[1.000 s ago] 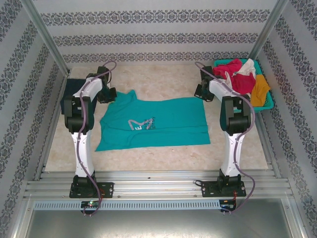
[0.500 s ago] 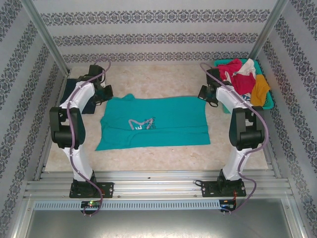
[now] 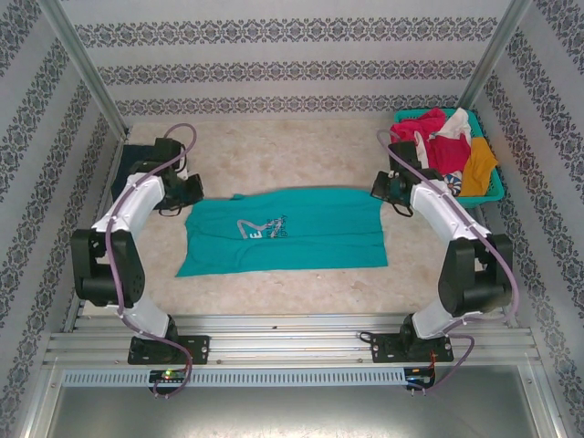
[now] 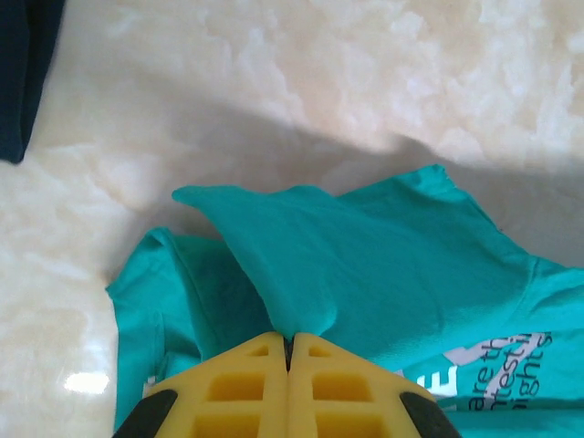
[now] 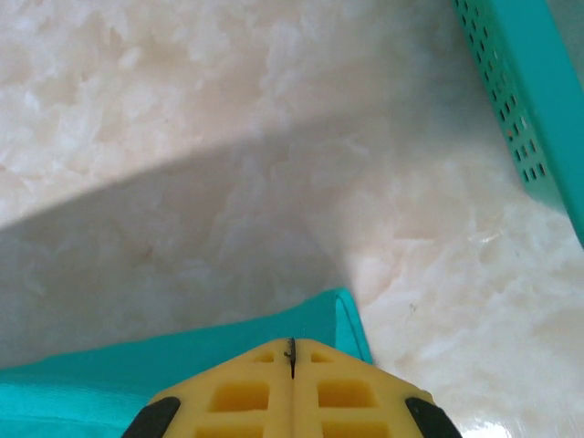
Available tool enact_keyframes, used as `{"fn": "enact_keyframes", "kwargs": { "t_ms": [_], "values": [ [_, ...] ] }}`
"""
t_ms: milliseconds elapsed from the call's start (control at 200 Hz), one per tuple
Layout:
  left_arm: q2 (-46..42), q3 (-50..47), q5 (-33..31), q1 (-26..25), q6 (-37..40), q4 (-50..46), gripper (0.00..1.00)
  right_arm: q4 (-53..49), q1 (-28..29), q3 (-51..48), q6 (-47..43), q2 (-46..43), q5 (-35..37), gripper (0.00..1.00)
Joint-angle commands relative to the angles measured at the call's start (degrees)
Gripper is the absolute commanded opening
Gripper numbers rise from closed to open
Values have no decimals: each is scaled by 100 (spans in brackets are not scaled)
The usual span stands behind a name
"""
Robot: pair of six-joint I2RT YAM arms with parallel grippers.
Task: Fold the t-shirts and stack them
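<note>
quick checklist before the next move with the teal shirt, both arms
1. Left tool shut on the teal shirt, cloth rising into the jaws: ok
2. Right tool shut at the shirt's far right corner: ok
3. Near hem lying flat on the table: ok
4. Only one cloth layer pinched: cannot tell
5. Navy shirt and basket apart from the teal shirt: ok
</note>
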Motion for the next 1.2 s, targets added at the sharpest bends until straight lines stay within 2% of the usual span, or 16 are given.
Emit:
{"fn": "enact_keyframes", "kwargs": {
  "t_ms": [0,190,400,734,1194],
  "values": [
    [-359,-287,155,-47,-89,-158,0,-343,44,-247,-85,-406,63,0],
    [-794,-601,368,-47,-148,-309,0,-591,51,-580,-82,-828,96,0],
    [-1177,-681,318,-44,-204,-645,0,-675,48,-892,-44,-1164,127,0],
    [-1708,-1252,368,-47,-251,-869,0,-636,32,-1035,-51,-1086,118,0],
    [-1666,-2312,362,-47,-265,-645,0,-805,-34,-1393,-110,-1194,118,0]
  ]
}}
